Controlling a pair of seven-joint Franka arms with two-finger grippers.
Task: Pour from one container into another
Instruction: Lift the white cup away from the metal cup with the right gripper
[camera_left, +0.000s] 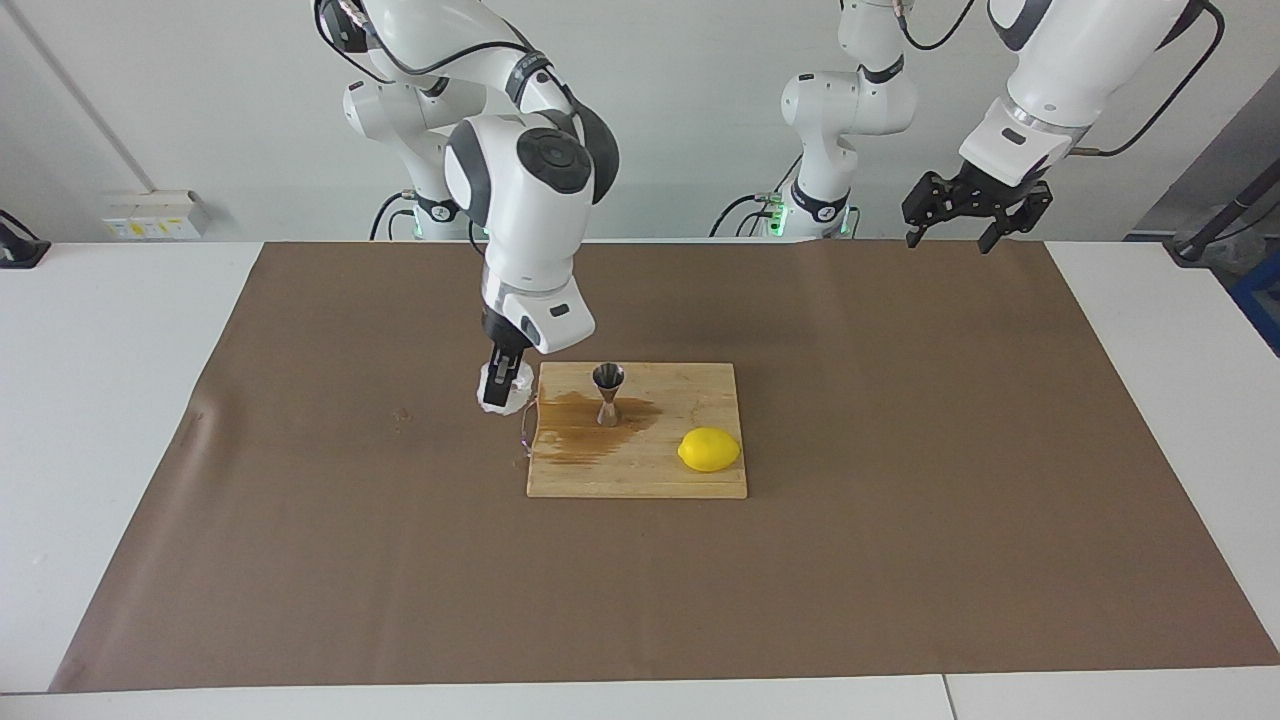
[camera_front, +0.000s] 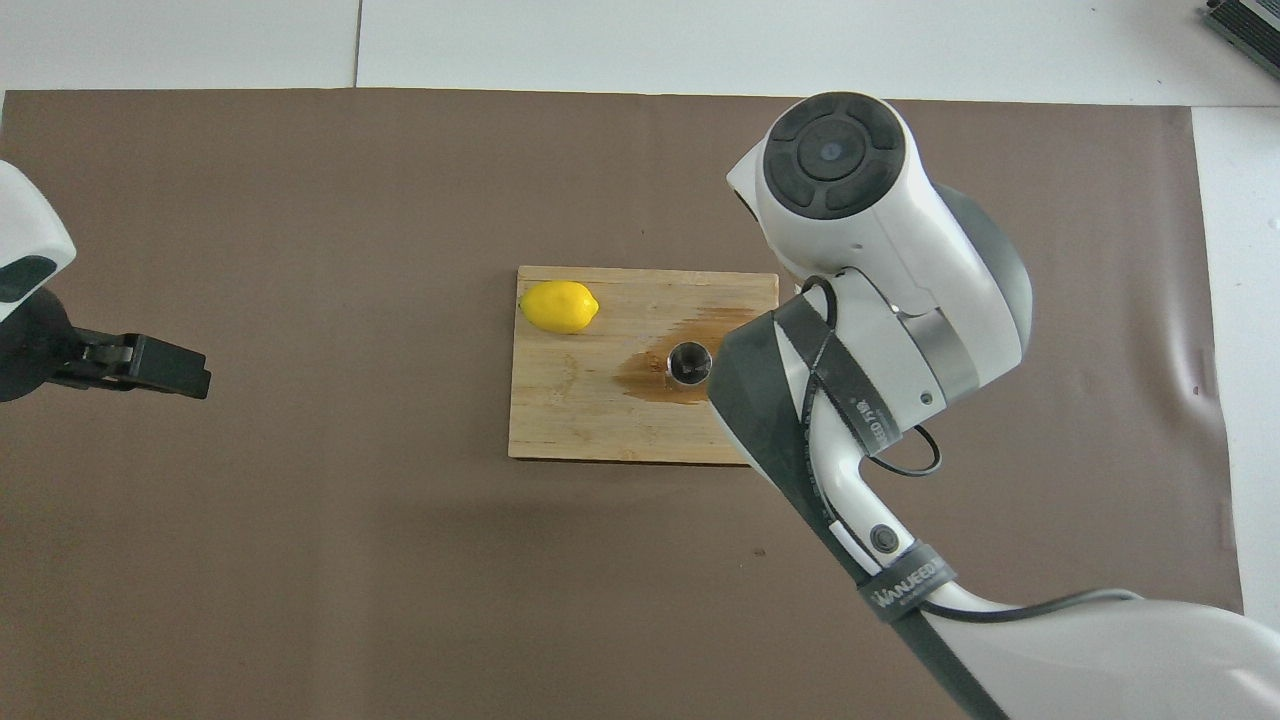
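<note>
Cup (camera_left: 503, 388) up in the air just beside the cutting board (camera_left: 690, 478) edge, toward the right arm's end of the table, pinched in the right gripper (camera_left: 497, 390) with fingers clamped shut on its crinkled wall. Hidden under the arm in the overhead view. Jigger (camera_left: 607, 393) upright on the board, in a brown wet patch (camera_left: 580, 430) (looks like spilled liquid, so pour probably done or partly missed). Lemon (camera_left: 709, 449) on the same board, apart from the jigger. Left gripper (camera_left: 962, 212) parked high over the mat's edge by its base, fingers spread, nothing in it, waiting. Risks from here: thin cup wall sticking to a finger on release and tipping over; wrist swinging out and clipping the jigger, narrow waist and wet board making it easy to topple; leftover liquid dribbling onto the mat.
</note>
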